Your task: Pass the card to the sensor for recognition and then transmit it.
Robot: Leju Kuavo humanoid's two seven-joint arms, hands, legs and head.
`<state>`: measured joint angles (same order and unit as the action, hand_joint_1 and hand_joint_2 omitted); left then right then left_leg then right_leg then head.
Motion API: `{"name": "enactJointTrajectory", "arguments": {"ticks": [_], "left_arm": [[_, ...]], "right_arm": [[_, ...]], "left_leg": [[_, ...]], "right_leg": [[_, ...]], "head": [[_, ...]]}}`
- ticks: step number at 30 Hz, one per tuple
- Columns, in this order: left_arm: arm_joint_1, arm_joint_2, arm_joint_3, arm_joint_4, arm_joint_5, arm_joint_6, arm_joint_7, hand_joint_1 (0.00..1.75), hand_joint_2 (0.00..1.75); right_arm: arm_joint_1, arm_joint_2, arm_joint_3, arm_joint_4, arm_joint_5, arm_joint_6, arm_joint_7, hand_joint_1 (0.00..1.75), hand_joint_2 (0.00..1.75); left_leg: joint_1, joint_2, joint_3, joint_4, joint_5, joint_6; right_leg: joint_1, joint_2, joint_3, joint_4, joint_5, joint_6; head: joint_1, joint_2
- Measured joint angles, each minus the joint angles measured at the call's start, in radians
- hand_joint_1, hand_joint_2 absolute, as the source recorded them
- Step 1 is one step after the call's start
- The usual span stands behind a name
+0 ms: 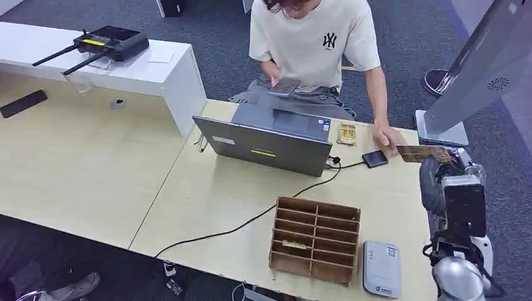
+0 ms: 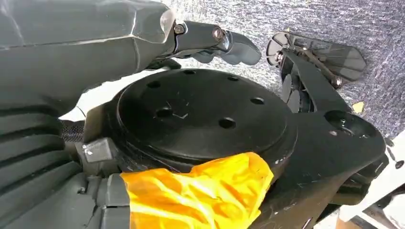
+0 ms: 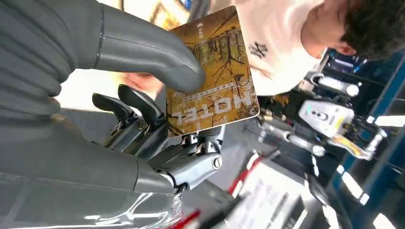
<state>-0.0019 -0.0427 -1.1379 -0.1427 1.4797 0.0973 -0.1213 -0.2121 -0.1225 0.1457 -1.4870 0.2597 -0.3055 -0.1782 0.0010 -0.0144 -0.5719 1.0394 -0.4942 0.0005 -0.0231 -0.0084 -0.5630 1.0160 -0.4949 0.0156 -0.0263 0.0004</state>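
Head view: right hand [image 1: 439,164] at right edge gripped card [image 1: 423,153], held upright just beside person's hand [image 1: 388,135], to the right of black sensor [image 1: 374,158] on table [image 1: 207,188].
Left wrist view: left hand [image 2: 210,40] at top, fingers open, holding nothing.
Right wrist view: thumb pinned card [image 3: 212,78] against fingers [image 3: 138,102], upper centre.

A brown-gold card [image 1: 424,153] printed with bare trees is held upright in the air above the table's [image 1: 207,188] far right edge, just beside the small dark sensor [image 1: 374,158] lying flat there.
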Motion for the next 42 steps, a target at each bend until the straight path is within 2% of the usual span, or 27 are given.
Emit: {"name": "enactJointTrajectory", "arguments": {"ticks": [11, 18, 26, 42], "left_arm": [[-0.007, -0.019, 0.003, 0.029, 0.004, -0.001, -0.008, 0.00, 1.75], [-0.011, -0.024, 0.003, 0.081, 0.003, -0.080, -0.006, 0.00, 1.75], [-0.020, -0.042, 0.004, 0.127, 0.004, -0.105, -0.005, 0.00, 1.75], [-0.024, -0.051, 0.005, 0.144, 0.004, -0.109, -0.006, 0.00, 1.75]], "right_arm": [[0.144, 0.000, -0.050, -0.057, -0.047, 0.029, -0.002, 1.75, 1.75], [0.214, 0.001, -0.072, -0.089, -0.051, 0.034, 0.011, 1.75, 1.75], [0.263, 0.001, -0.077, -0.115, -0.042, 0.049, 0.031, 1.75, 1.75], [0.289, 0.001, -0.087, -0.120, -0.037, 0.062, 0.045, 1.75, 1.75]], "left_leg": [[0.000, 0.000, 0.000, 0.000, 0.000, 0.000], [0.000, 0.000, 0.000, 0.000, 0.000, 0.000], [0.000, 0.001, 0.000, 0.000, 0.000, 0.000], [0.000, 0.001, 0.000, 0.000, 0.000, 0.000]], "right_leg": [[0.000, 0.000, 0.000, 0.000, 0.000, 0.000], [0.000, 0.000, 0.000, 0.000, 0.000, 0.000], [0.000, 0.000, 0.000, 0.000, 0.000, 0.000], [0.000, 0.000, 0.000, 0.000, 0.000, 0.000]], "head": [[0.000, 0.000], [0.000, 0.000], [0.000, 0.000], [0.000, 0.000]]}}
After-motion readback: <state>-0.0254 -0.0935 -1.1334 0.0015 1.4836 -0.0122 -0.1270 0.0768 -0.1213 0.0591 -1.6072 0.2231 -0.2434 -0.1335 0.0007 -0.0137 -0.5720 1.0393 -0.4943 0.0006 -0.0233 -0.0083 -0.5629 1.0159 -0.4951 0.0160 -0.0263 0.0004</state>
